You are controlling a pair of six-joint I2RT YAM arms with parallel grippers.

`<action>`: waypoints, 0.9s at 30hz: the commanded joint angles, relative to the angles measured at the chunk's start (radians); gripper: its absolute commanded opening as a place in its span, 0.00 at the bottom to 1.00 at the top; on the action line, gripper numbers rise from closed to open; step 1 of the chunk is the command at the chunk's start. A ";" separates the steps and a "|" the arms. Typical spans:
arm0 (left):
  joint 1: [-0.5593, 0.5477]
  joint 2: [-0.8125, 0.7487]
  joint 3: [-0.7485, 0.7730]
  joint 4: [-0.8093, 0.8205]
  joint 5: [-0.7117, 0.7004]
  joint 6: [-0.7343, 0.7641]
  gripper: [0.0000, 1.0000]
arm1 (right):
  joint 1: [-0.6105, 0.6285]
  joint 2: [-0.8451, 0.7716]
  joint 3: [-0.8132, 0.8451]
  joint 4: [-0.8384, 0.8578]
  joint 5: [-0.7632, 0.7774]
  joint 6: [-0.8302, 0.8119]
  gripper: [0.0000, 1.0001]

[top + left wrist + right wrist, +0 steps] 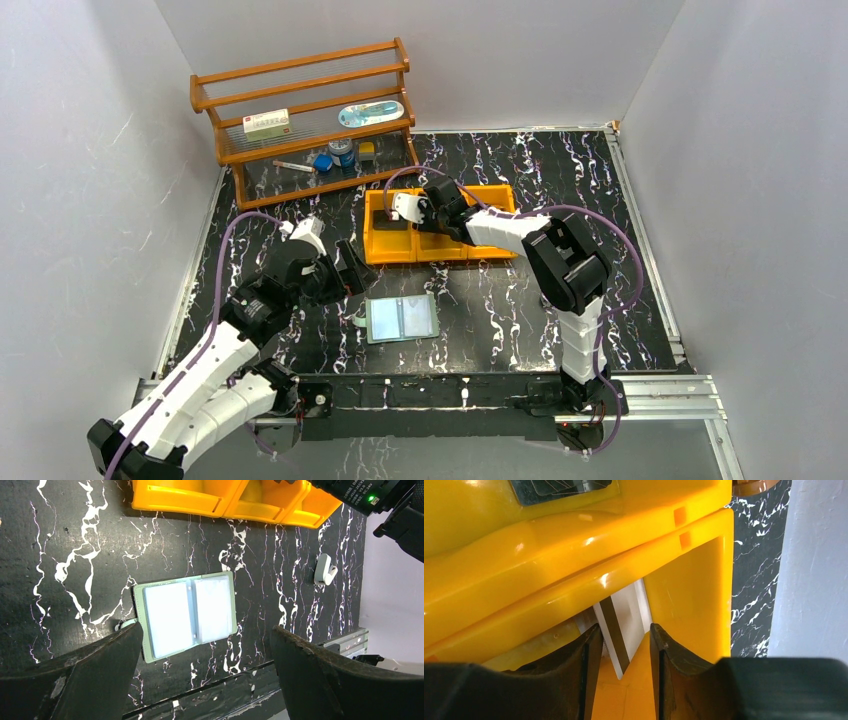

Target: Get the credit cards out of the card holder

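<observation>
The card holder [402, 318] lies open and flat on the black marble table, pale teal with two clear pockets; it also shows in the left wrist view [187, 612]. My left gripper [350, 270] hovers just left of it, open and empty [207, 629]. My right gripper [395, 218] is down in the middle compartment of the orange bin [440, 255]. Its jaws stand apart [624, 630] around a silvery-grey credit card [621, 615] with a dark stripe, which leans on the compartment wall. Another card [561, 487] lies in the adjoining compartment.
A wooden rack [300, 110] with small items stands at the back left. The orange bin [175, 497] sits just beyond the card holder. A small white clip [325, 570] lies on the table right of the holder. White walls enclose the table.
</observation>
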 commanded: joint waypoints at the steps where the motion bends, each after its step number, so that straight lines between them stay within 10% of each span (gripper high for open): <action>1: 0.004 0.003 0.017 -0.008 0.014 -0.001 0.98 | 0.003 -0.039 0.007 0.044 -0.034 0.082 0.49; 16: 0.004 0.022 0.010 0.013 0.050 -0.001 0.98 | 0.000 -0.234 -0.056 0.158 -0.040 0.391 0.53; 27: 0.004 0.140 -0.014 0.097 0.189 0.011 0.91 | -0.001 -0.587 -0.312 -0.050 -0.320 1.445 0.56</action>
